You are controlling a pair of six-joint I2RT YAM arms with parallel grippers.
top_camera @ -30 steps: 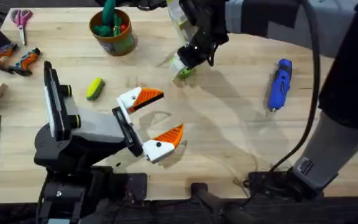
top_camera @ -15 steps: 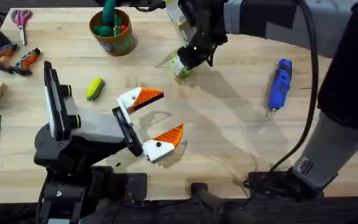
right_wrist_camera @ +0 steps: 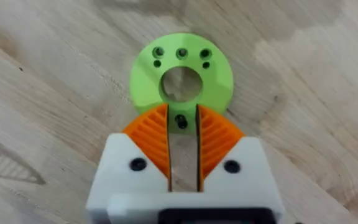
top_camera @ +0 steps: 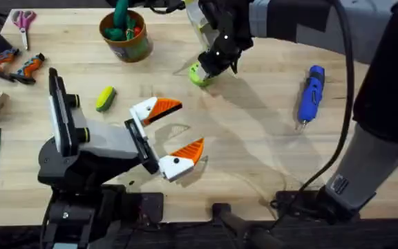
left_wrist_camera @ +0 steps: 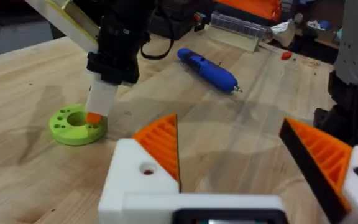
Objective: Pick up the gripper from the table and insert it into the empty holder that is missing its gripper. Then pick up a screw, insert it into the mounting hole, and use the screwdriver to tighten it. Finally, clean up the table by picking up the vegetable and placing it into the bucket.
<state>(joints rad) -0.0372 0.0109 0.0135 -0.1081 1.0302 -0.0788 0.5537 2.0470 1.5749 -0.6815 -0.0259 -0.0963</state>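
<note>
Overhead view: your left gripper (top_camera: 169, 133) sits closest to you, low over the table (top_camera: 254, 152), its two orange tips spread wide with nothing between them. A little farther off lies the vegetable (top_camera: 105, 98), flat on the wood. On the right side lies the screwdriver (top_camera: 311, 93), well away from it. Farther still, your right gripper (right_wrist_camera: 182, 127) points down over a green ring disc (right_wrist_camera: 181, 78), its orange pads nearly together, a thin gap left. At the back stands the bucket (top_camera: 126, 34).
</note>
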